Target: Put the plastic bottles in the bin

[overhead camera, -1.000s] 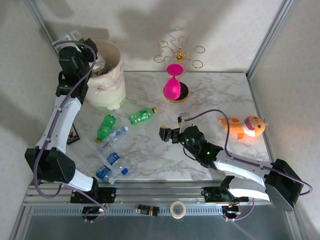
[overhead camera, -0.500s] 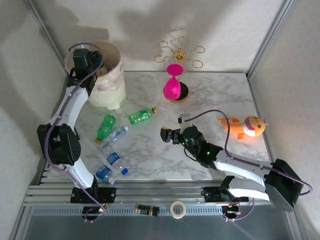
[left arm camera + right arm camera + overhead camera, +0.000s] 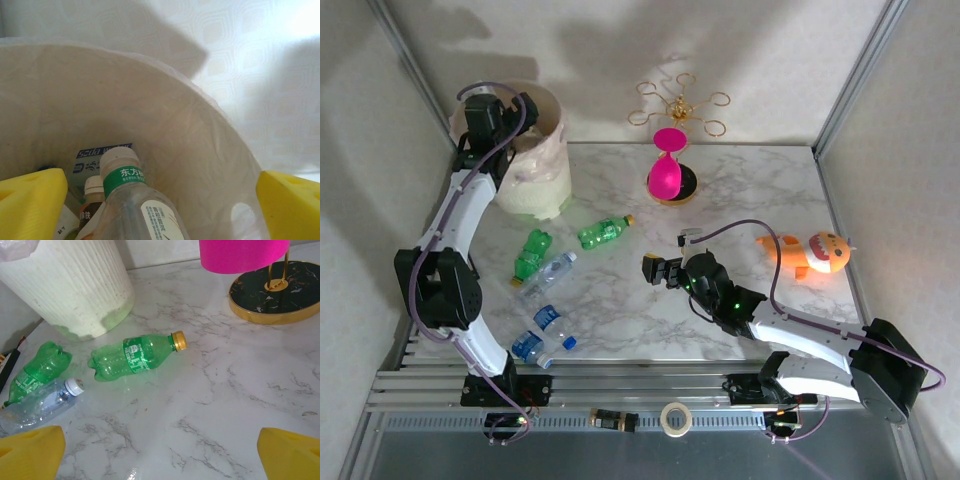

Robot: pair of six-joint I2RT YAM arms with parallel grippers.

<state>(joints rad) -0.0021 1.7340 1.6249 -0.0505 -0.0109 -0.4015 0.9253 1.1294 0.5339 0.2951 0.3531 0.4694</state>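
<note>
Cream bin (image 3: 538,185), bag-lined, stands at far-left corner of marble table (image 3: 750,190). Left gripper (image 3: 512,108) hangs over its mouth, yellow fingers (image 3: 30,202) spread wide, gripping nothing. Green-banded clear bottle (image 3: 131,200) sits below between them, touching neither, atop others inside. Drop looks done; best exit is straight up, clear of liner. Right gripper (image 3: 655,270) hovers low, spread, empty, facing gold-capped green bottle (image 3: 135,357). Sound grasp: mid-body, across width. Crushed green bottle (image 3: 531,252), white-capped clear bottle (image 3: 548,274), blue-labelled bottles (image 3: 548,318) wait on table.
</note>
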